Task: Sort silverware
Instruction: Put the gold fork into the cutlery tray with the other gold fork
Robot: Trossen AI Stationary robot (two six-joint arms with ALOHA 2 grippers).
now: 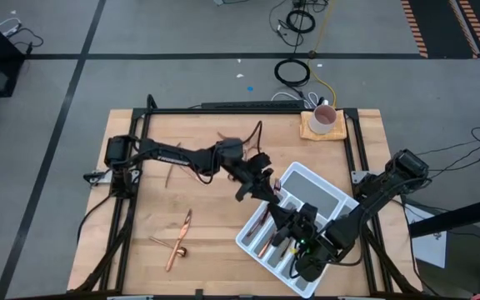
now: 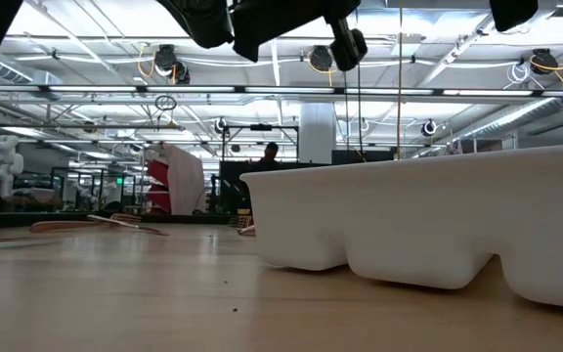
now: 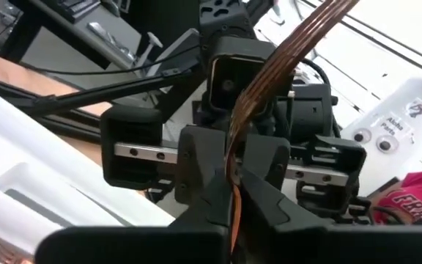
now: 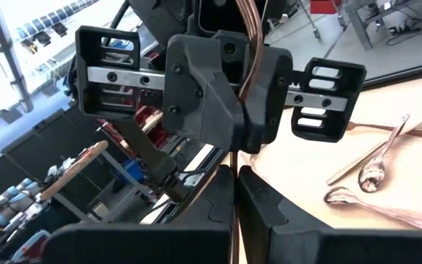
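A thin copper fork [image 3: 284, 59] is lifted above the table between both grippers, its tined end sticking up past them. My left gripper [image 1: 261, 187] reaches in from the table's left, over the grey-white tray's [image 1: 327, 193] far-left corner, and is shut on the fork. My right gripper [image 1: 290, 221] comes from the right over the tray, faces the left one and is shut on the same fork. Other copper pieces [image 1: 261, 229] lie in a tray compartment. A knife and a spoon lie flat on the wood at near left. My left gripper pinches the fork's handle [image 3: 232, 202] between its two fingers, lifted clear of the table; the fork runs on past the fingers along their length. My right gripper pinches the same handle [image 4: 233, 231] between its two fingers from the opposite side, and the shaft [image 4: 251, 44] rises beyond them through the left gripper's fingers [image 4: 204, 103].
The tray [image 2: 409, 215] fills the right near part of the table. A cup on a wooden coaster [image 1: 323, 121] stands at the far right. Loose pieces [image 4: 368, 172] lie on the bare wood left of the tray. Black frame rails run along the table's edges.
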